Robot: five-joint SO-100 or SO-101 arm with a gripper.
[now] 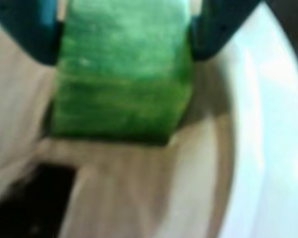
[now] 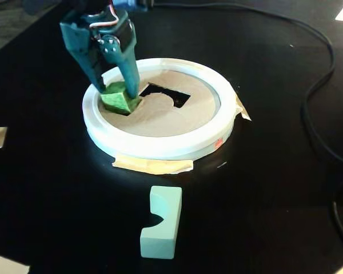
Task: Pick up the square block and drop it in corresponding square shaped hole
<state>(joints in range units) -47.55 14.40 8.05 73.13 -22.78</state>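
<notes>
My gripper [image 1: 124,57] is opening around the square block [image 1: 121,94], a glossy green cube between two dark teal fingers. In the fixed view the gripper [image 2: 119,94] is around the block [image 2: 117,101] low over the left part of the tan cardboard disc [image 2: 160,117], just inside the white rim [image 2: 160,149]. A dark sliver [image 2: 138,105] shows at the block's right edge; the square shaped hole is otherwise hidden under the block and fingers. A dark cutout [image 1: 30,203] shows at the lower left of the wrist view; I cannot tell which hole it is.
The larger rectangular cutout with a rounded bite [image 2: 163,94] lies right of the block. A pale mint notched block [image 2: 160,221] lies on the black table in front of the ring. Tape tabs [image 2: 154,165] hold the ring down. Cables [image 2: 317,97] run along the right side.
</notes>
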